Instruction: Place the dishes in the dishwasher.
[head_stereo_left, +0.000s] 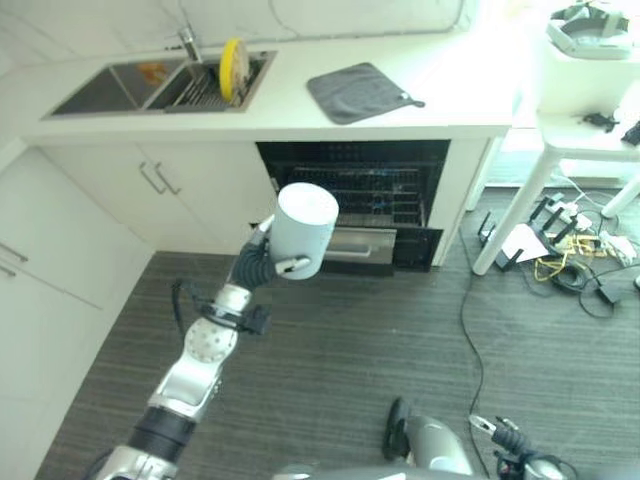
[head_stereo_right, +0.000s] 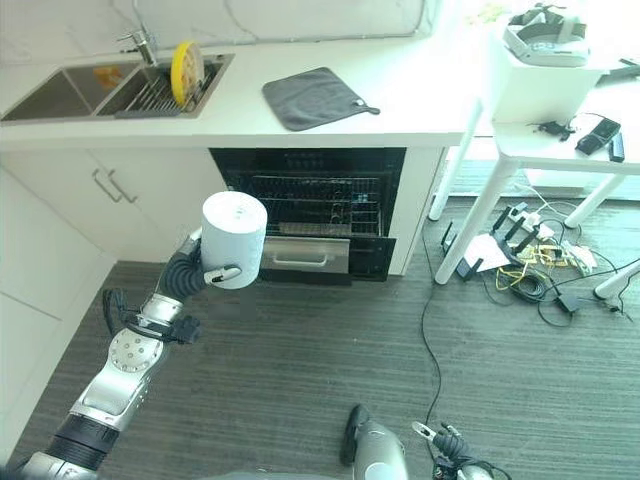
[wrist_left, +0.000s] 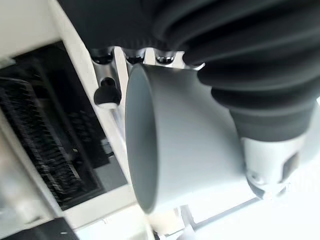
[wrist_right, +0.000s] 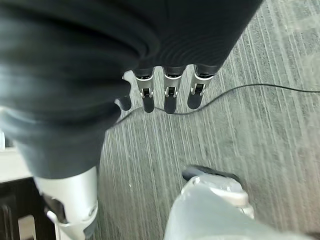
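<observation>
My left hand (head_stereo_left: 290, 266) is shut on a pale grey cup (head_stereo_left: 305, 228), held raised above the floor in front of the open dishwasher (head_stereo_left: 372, 196). In the left wrist view the cup (wrist_left: 195, 145) lies on its side, its open mouth turned toward the dark dishwasher rack (wrist_left: 45, 145); fingertips (wrist_left: 107, 93) curl past its rim and the thumb (wrist_left: 270, 170) presses its wall. A yellow plate (head_stereo_left: 233, 68) stands on edge in the sink (head_stereo_left: 110, 88). My right hand (wrist_right: 169, 95) hangs low over the floor, fingers relaxed and holding nothing.
A grey cloth (head_stereo_left: 358, 92) lies on the white counter (head_stereo_left: 450, 100). The dishwasher's steel front panel (head_stereo_left: 358, 245) juts out low. White cabinets (head_stereo_left: 70, 240) line the left. A white table (head_stereo_left: 585, 135) stands at the right, with a tangle of cables (head_stereo_left: 565, 262) on the floor by it.
</observation>
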